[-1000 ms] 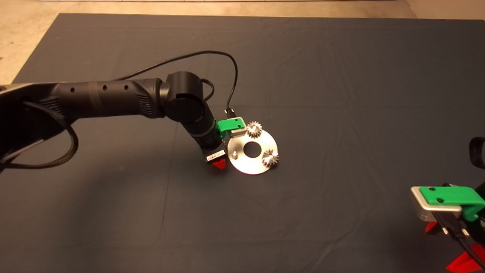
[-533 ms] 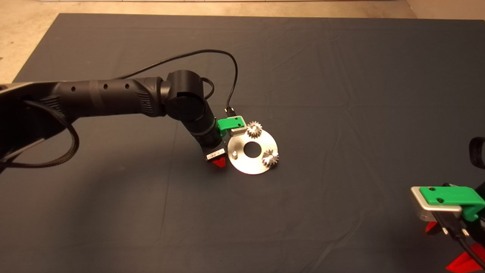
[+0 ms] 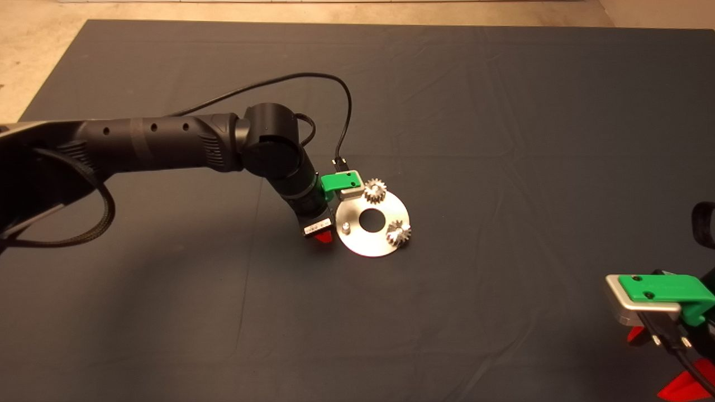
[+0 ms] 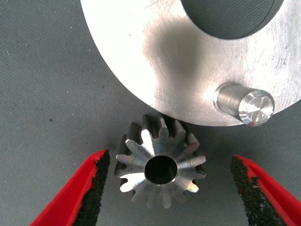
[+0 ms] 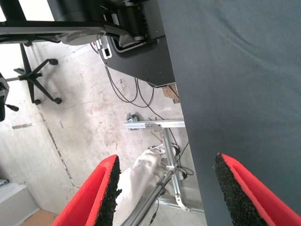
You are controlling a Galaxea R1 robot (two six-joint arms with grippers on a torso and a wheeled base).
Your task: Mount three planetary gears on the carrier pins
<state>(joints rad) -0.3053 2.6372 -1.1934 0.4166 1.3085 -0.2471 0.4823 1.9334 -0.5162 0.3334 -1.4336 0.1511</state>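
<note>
While two small shiny toothed steel gears already sit on the flat round silver disc, the left gripper's fingers have been closing in the past second. Left gripper hangs part open around the third gear, lying on the dark mat just beside the bare pin. Right gripper waits open at the mat's edge above pale floor.

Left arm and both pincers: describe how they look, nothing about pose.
The left arm is black and tubular, ribbed near its round joint, with a black cable looping overhead and braided hose behind. The left pincer and the right pincer have green bodies with silver blocks, and red fingers lined with black pads.
</note>
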